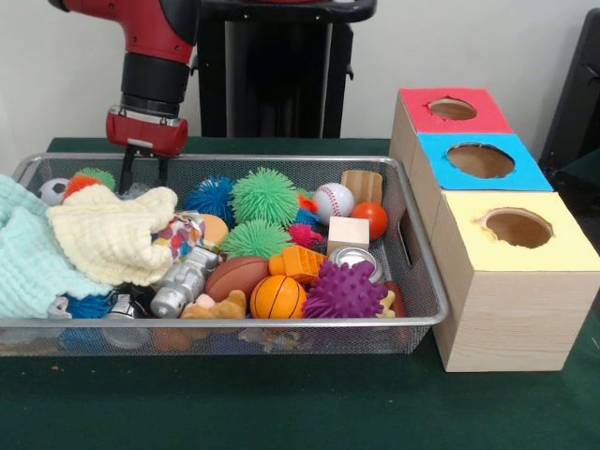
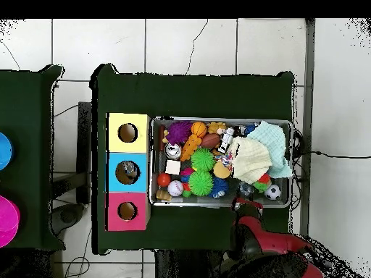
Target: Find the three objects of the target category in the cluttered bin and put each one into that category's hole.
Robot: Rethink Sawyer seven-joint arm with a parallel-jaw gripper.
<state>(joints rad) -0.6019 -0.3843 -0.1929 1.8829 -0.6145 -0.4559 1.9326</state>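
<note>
The wire mesh bin [image 1: 234,323] sits on the green table, full of toys and cloths; it also shows in the overhead view [image 2: 153,163]. My gripper [image 1: 144,180] hangs over the bin's back left corner, just above the contents. It is open and empty, and it also shows in the overhead view [image 2: 240,203]. A crinkly plastic wrapper shows in both views. Three wooden boxes stand to the right of the bin, each with a round hole: red top [image 1: 417,114], blue top [image 1: 441,171], yellow top [image 1: 469,246].
A pale yellow cloth [image 1: 112,232] and a mint cloth [image 1: 28,255] cover the bin's left part. Spiky green balls [image 1: 264,195], a purple spiky ball [image 1: 344,291], a small basketball [image 1: 277,298], a baseball [image 1: 334,201], a wooden cube [image 1: 348,232] and a silver can [image 1: 178,286] fill the rest.
</note>
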